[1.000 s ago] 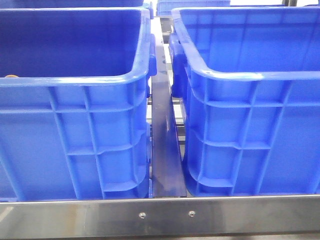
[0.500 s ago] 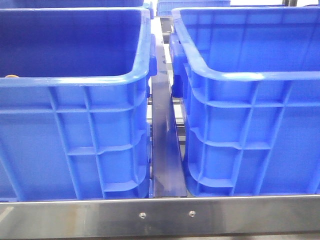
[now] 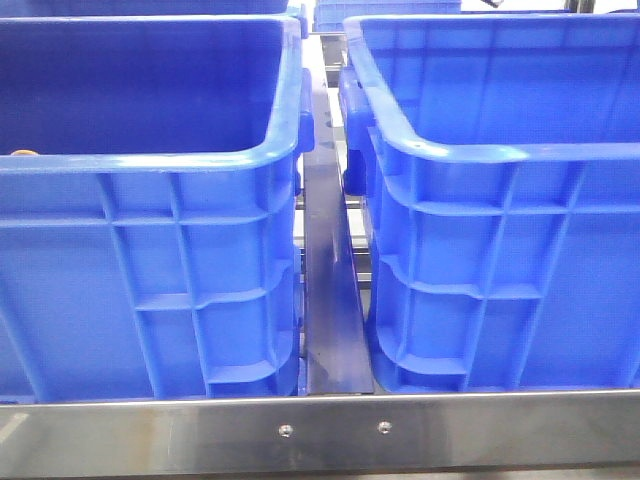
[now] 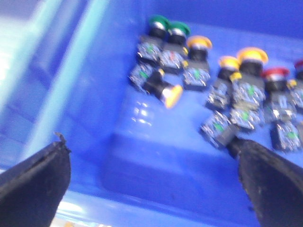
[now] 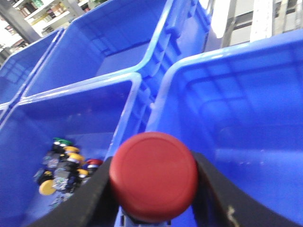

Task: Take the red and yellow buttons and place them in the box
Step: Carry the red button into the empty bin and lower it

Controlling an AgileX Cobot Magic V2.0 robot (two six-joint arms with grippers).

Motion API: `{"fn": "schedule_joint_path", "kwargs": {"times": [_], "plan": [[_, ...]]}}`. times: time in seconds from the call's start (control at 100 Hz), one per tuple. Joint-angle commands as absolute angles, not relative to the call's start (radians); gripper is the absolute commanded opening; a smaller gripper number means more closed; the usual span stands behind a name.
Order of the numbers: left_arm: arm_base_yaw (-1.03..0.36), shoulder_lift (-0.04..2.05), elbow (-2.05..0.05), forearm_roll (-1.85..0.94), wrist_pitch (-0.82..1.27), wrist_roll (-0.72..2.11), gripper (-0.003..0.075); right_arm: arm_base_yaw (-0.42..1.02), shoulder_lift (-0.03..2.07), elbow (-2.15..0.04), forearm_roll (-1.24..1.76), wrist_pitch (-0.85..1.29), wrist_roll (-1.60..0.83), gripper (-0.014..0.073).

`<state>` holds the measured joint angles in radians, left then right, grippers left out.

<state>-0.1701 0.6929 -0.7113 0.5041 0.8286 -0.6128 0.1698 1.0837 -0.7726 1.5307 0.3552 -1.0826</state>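
My right gripper is shut on a red button, whose big round cap fills the gap between the black fingers. It hangs above the right crate. My left gripper is open and empty over the left crate's floor. Beyond it lies a pile of push buttons: yellow caps, one yellow button on its side, and a red cap. The pile also shows in the right wrist view. No gripper shows in the front view.
Two green-capped buttons lie in the pile. The front view shows two tall blue crates, left and right, with a metal rail between them and a steel bar in front. More blue crates stand behind.
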Motion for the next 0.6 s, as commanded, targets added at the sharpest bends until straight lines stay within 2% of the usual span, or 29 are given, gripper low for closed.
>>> {"fn": "schedule_joint_path", "kwargs": {"times": [0.0,0.24,0.36,0.43,0.5,0.52,0.59], "plan": [[-0.17,0.686,-0.72,0.465,0.704,-0.549,0.0672,0.167,1.067,-0.809,1.556,0.331,-1.132,0.0166],[-0.179,0.686,-0.715,0.356,0.604,-0.414,0.0666,0.167,1.067,-0.809,1.556,0.208,-1.261,0.0166],[-0.179,0.686,-0.715,0.356,0.603,-0.414,0.0585,0.167,1.074,-0.809,1.556,0.097,-1.344,0.0166],[-0.179,0.686,-0.715,0.356,0.603,-0.414,0.0485,0.167,1.089,-0.809,1.556,0.06,-1.389,0.0166],[-0.179,0.686,-0.715,0.356,0.601,-0.414,0.0337,0.167,1.115,-0.813,1.556,0.05,-1.42,0.0166],[-0.179,0.686,-0.715,0.356,0.601,-0.414,0.0268,0.167,1.126,-0.814,1.556,0.05,-1.427,0.0166],[-0.179,0.686,-0.715,0.363,0.601,-0.414,0.0102,0.167,1.168,-0.828,1.556,0.05,-1.448,0.0166]]}}
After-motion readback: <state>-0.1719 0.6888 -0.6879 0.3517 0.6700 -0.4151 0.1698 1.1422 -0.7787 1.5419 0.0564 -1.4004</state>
